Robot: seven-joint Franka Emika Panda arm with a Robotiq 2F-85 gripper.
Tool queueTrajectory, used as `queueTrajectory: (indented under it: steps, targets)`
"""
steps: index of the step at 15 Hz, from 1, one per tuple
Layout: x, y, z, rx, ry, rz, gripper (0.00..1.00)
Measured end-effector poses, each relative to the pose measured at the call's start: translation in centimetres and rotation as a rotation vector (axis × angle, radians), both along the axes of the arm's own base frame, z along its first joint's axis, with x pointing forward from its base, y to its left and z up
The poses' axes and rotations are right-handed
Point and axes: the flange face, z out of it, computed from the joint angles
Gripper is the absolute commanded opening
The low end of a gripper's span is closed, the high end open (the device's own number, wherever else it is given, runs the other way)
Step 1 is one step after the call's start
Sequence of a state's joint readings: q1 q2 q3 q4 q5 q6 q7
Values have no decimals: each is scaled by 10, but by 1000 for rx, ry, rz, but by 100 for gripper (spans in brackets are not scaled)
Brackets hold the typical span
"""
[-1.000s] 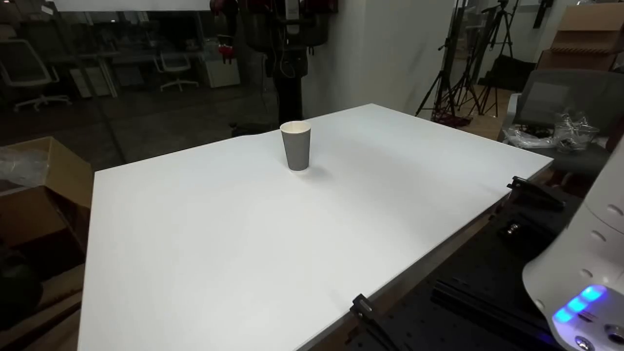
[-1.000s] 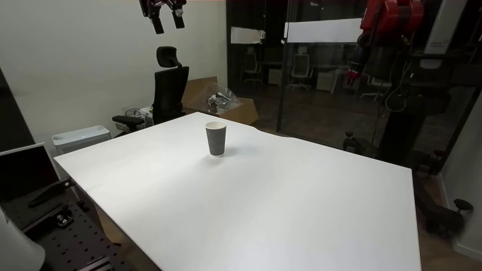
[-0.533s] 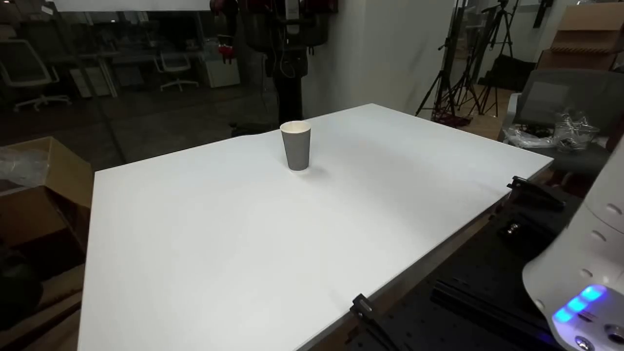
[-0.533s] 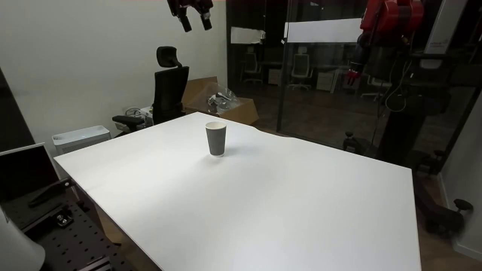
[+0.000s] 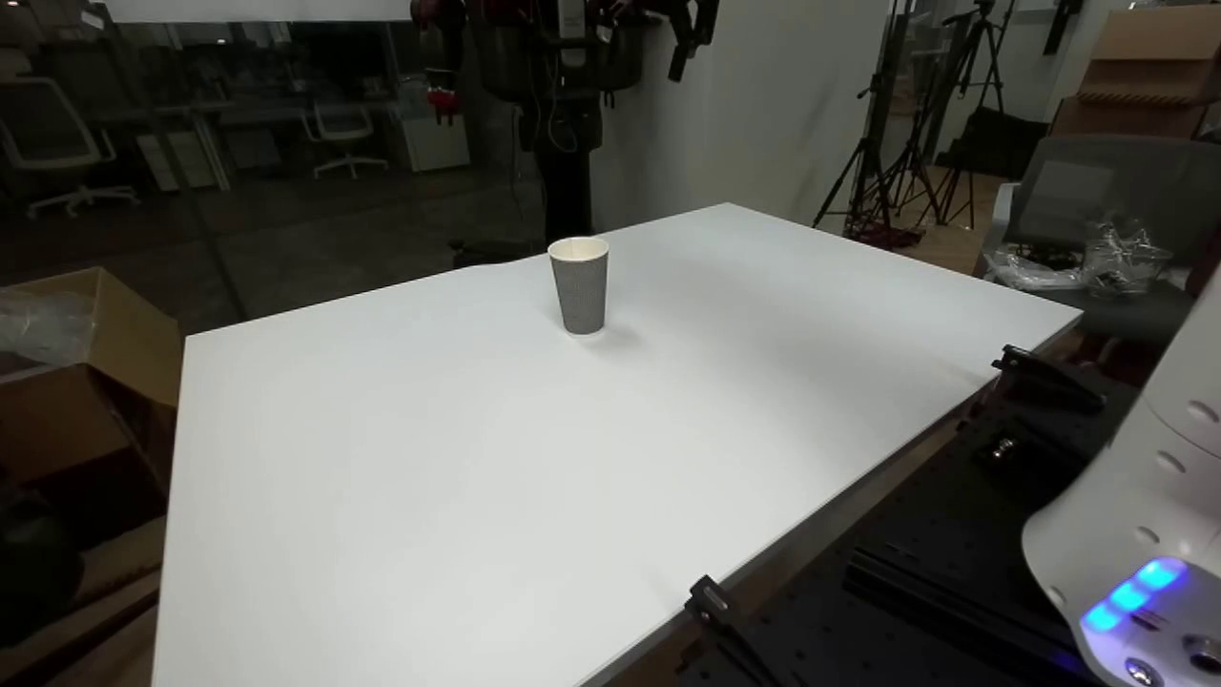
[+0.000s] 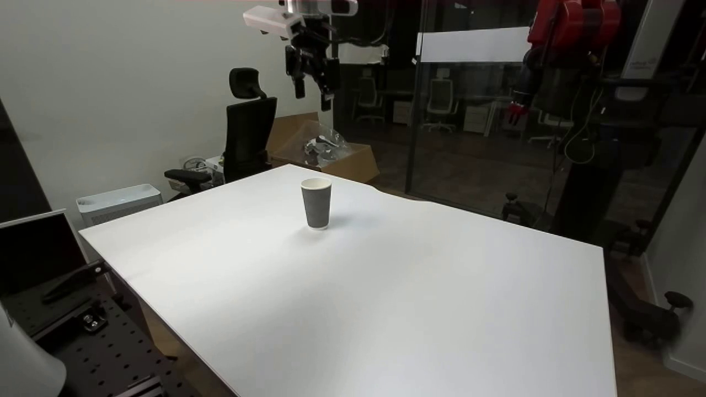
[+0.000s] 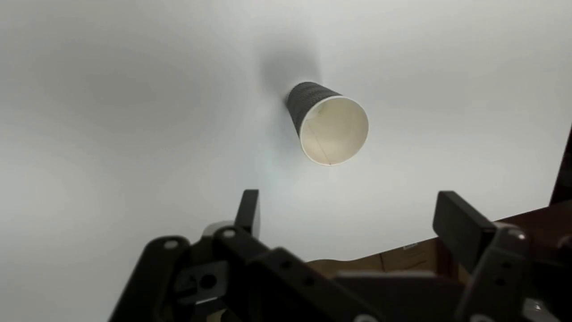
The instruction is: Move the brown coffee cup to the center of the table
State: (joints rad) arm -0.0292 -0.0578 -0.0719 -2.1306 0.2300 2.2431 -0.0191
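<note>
One upright brown coffee cup (image 5: 580,294), jaws spread, table (image 7: 192,143) cropped in wrist view

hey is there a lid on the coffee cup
No, the wrist view looks down into the coffee cup, whose pale inside shows uncovered.

My gripper (image 6: 313,100) drops lower, drawing nearer the brown coffee cup (image 6: 316,208) below it, while the pale housing (image 6: 274,21) high beside my gripper slides into sight; my dark fingers (image 5: 679,65) now enter frame in an exterior view.
</note>
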Motion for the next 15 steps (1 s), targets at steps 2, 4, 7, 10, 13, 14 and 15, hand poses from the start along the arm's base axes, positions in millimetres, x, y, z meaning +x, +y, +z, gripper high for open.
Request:
queueTrajectory:
  steps: [2,4,7,10,13,14,15]
  targets:
    - [14,-9,-16,-63,22,-44,100]
    - [20,-11,-20,-74,28,-58,100]
    - [20,-11,-20,-77,28,-60,100]
    - [25,-10,-34,-110,51,-55,100]
    - [38,-4,-62,-146,95,-44,100]
    - [44,-3,-72,-156,109,-42,100]
    - [49,-1,-82,-165,123,-36,100]
